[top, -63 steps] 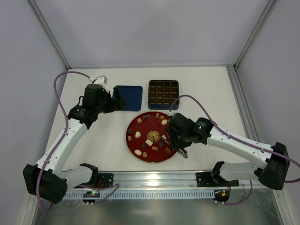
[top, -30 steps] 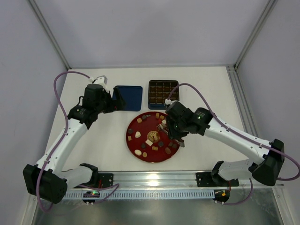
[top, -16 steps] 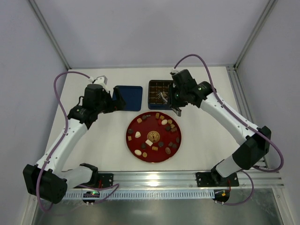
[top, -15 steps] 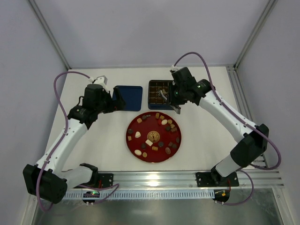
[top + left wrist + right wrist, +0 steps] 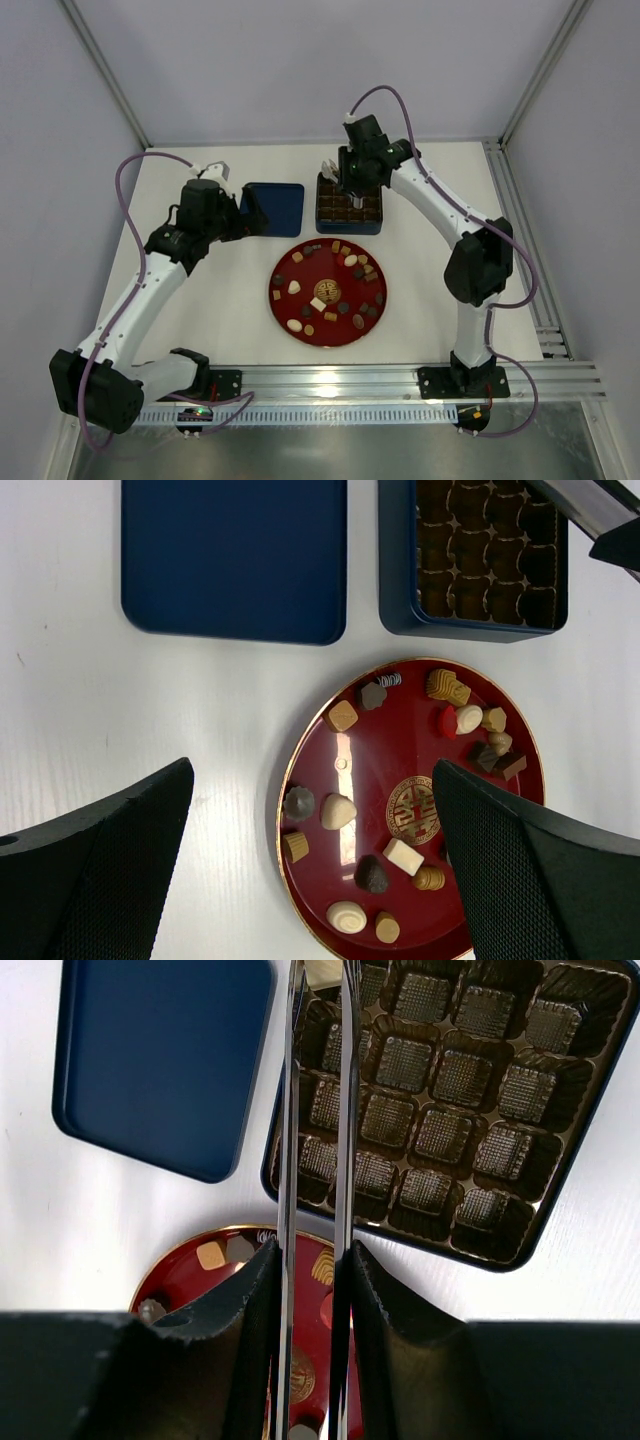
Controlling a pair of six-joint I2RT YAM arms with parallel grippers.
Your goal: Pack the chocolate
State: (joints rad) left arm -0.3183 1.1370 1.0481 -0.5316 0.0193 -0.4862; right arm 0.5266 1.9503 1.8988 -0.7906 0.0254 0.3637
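Right gripper (image 5: 318,975), jaws narrow, contents I cannot tell, is hovering over the tin (image 5: 350,229)'s far-left corner; chocolate (image 5: 340,810) released off-centre risks missing its cup.

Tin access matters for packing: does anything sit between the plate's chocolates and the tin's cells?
Nothing visible does. The tin is uncovered, its lid lies apart to its left, and bare table separates it from the chocolates on the plate.
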